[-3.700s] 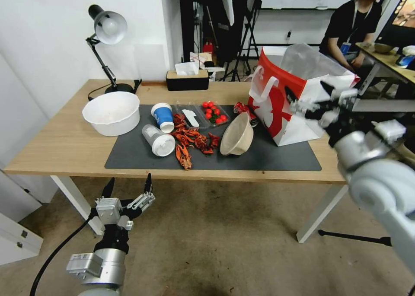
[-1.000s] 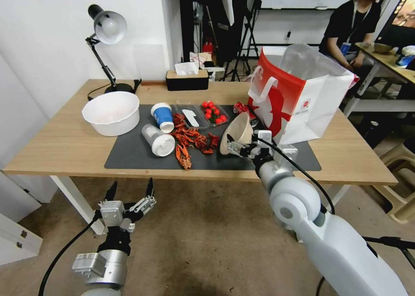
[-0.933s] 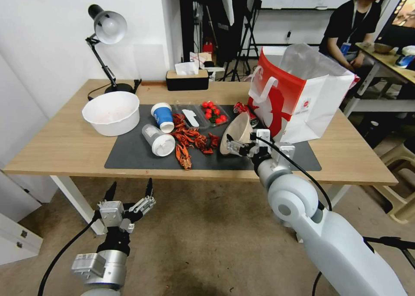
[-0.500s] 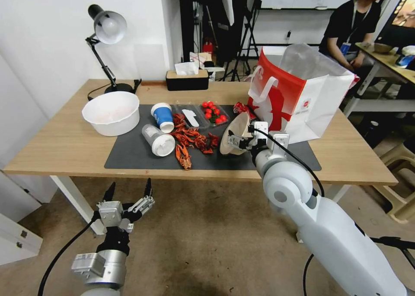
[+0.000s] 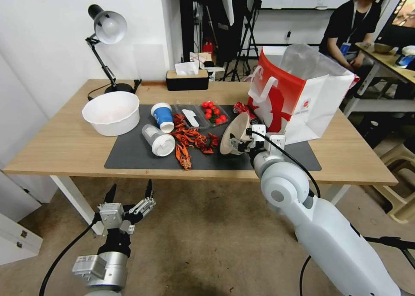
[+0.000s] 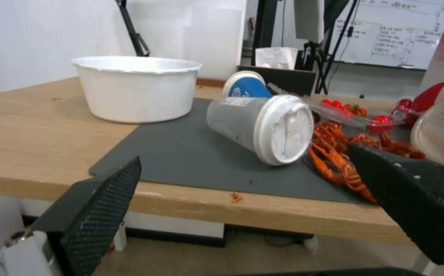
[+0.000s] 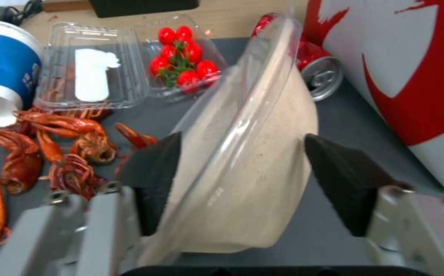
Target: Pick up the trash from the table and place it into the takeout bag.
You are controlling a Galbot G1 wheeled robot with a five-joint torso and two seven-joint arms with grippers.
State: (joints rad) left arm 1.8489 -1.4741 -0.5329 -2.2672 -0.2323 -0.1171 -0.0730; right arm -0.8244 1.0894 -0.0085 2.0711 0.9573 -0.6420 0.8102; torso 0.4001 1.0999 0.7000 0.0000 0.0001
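while tipped on its side, beige paper bowl between the right gripper's spread, unclosed fingers

My right gripper sits with its fingers spread either side of the tilted beige paper bowl, and room is tight there. The takeout bag stands just behind toward the table's right edge, the red drink can lies wedged between bowl and bag, and crayfish shells crowd the other side. The mat's front strip along the near edge is bare to the right of the crayfish, so I could pass there. My left gripper hangs spread below the front edge.
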